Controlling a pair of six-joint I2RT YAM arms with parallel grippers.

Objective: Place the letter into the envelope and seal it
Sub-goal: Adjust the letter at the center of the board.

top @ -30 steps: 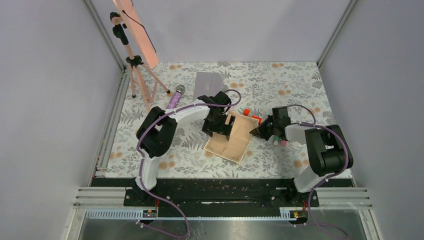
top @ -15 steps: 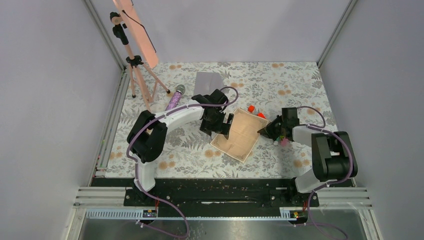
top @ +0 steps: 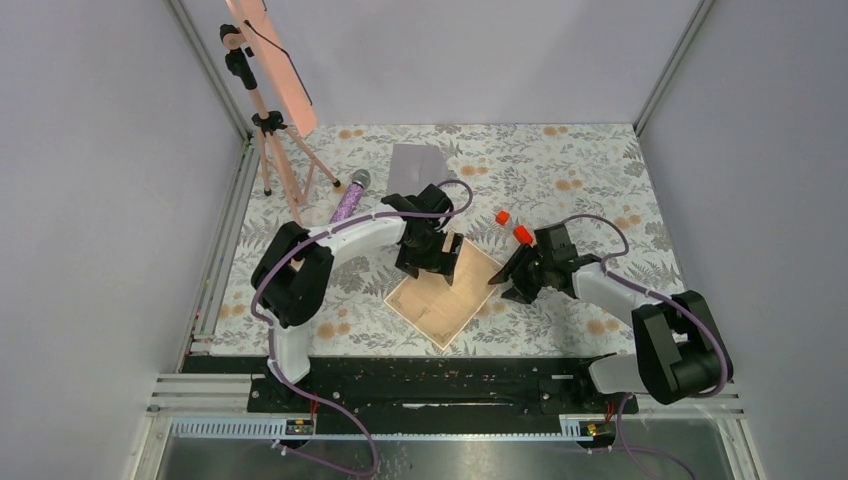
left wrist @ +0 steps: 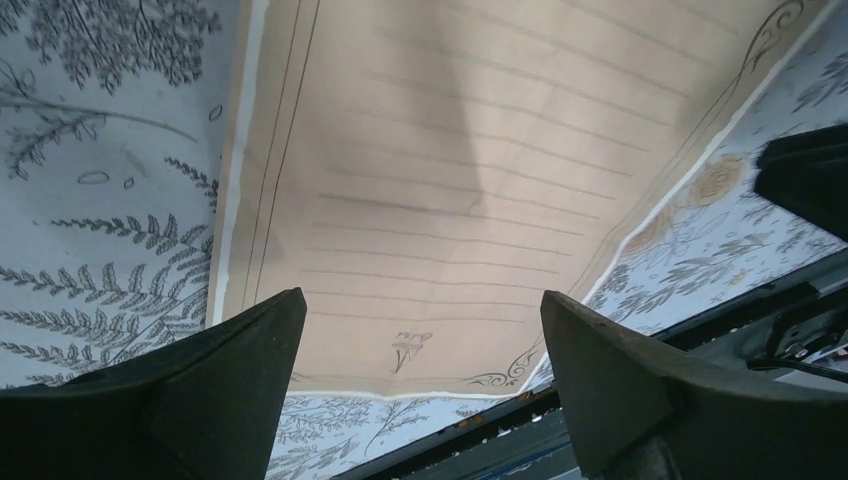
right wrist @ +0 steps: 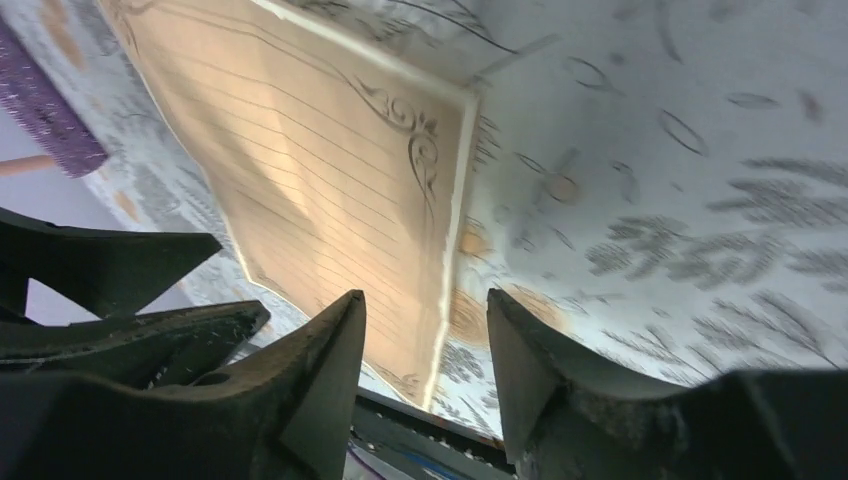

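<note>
The letter (top: 440, 305), a cream lined sheet, lies flat on the floral table in front of both arms. My left gripper (top: 441, 264) hovers over its far edge, wide open, with the sheet (left wrist: 450, 150) showing between the fingers and nothing gripped (left wrist: 422, 300). My right gripper (top: 500, 281) is at the sheet's right corner, open; the paper's edge (right wrist: 300, 170) runs between the parted fingers (right wrist: 425, 298) and does not touch them. The grey-lilac envelope (top: 415, 160) lies flat at the back of the table, apart from both grippers.
A tripod with a pink panel (top: 268, 110) stands at the back left. A purple microphone (top: 350, 196) lies beside it. Two red-capped small items (top: 513, 226) sit just behind the right gripper. The black base rail (top: 440, 375) runs along the near edge.
The right gripper has opened and let go of the letter. The sheet, raised half a second ago, now lies flat, shifted nearer and to the left. The right arm drew toward the near edge.
</note>
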